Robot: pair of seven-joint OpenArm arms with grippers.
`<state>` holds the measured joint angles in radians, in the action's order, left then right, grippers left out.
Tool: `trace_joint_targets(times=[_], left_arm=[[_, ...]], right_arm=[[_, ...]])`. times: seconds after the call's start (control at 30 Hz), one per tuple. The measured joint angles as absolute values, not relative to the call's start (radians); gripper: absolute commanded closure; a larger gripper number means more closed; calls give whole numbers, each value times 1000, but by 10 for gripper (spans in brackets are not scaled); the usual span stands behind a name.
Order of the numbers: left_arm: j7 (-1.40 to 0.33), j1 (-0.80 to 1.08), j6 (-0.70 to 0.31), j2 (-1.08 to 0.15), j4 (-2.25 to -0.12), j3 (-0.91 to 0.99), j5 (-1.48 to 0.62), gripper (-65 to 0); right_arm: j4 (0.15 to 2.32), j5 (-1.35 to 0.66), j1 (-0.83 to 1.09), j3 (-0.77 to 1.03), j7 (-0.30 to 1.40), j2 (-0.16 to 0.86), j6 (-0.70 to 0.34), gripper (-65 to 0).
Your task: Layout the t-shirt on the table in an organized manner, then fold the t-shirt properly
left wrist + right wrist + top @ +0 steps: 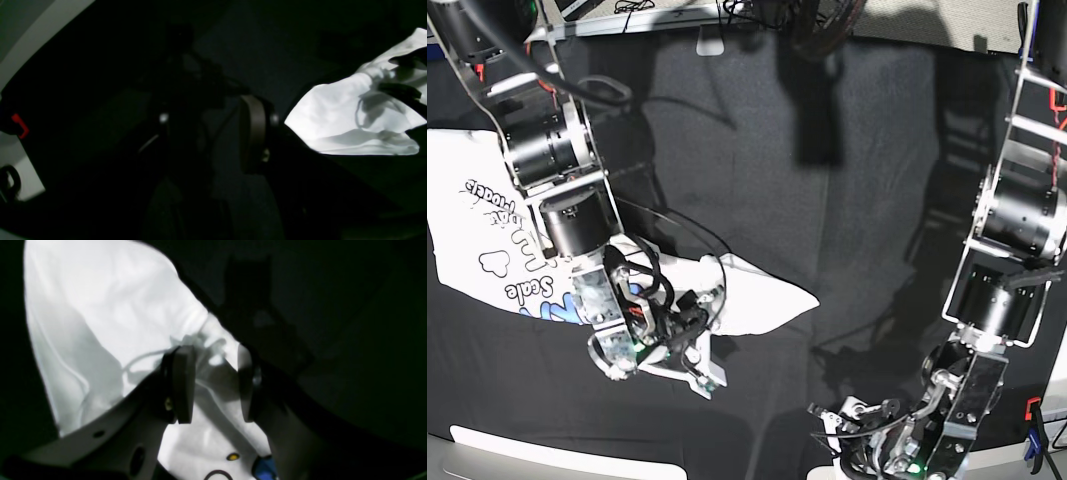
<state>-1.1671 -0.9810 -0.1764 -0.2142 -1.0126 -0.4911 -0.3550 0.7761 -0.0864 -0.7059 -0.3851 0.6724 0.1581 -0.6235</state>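
t-shirt [487, 240]: It is white, with blue and black letters and a cloud on its front. It lies on the left part of the base view. It is bunched up and not flat. One white end sticks out like a point toward the middle of the table.

table [847, 230]: It is big and covered in black cloth. The t-shirt takes up only the left part. The rest is dark cloth.

right gripper [213, 383]: It is down on the t-shirt, on the left side of the base view. Its two dark pads stand apart, and a wrinkled bit of white cloth sits between them. I cannot tell if the pads pinch the cloth or only sit around it.

left gripper [217, 133]: It is over the black cloth near the front edge of the table, well apart from the t-shirt. Its wrist picture is very dark. One brown pad [252, 130] shows, with a gap beside it, and nothing is seen in the gap. The white t-shirt shows far off to the side.

clamp [1031, 428]: An orange and blue one sits at the table's edge, near the left arm.
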Motion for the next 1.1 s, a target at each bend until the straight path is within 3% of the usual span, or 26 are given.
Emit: trace_joint_targets(times=[0.13, 0.23, 0.4, 0.7, 1.1], left_arm=[[-1167, -981, -176, -213, -1013, -491, -356, -237], [-1168, -981, -176, -214, -1013, -491, -355, -237], [-1160, -964, -176, -214, -1013, -491, -363, -237], [-1124, -860, -179, -173, -1012, -491, -413, -237], [-1050, -702, -348, 124, -1012, -490, -601, -237]], right_arm=[[770, -83, -704, -385, 636, 158, -623, 0], [770, -35, -706, -385, 605, 157, -605, 0], [769, 76, -746, -386, 645, 207, -439, 0], [769, 80, -845, -384, 729, 548, -387, 0], [771, -16, -878, -386, 732, 942, -395, 0]])
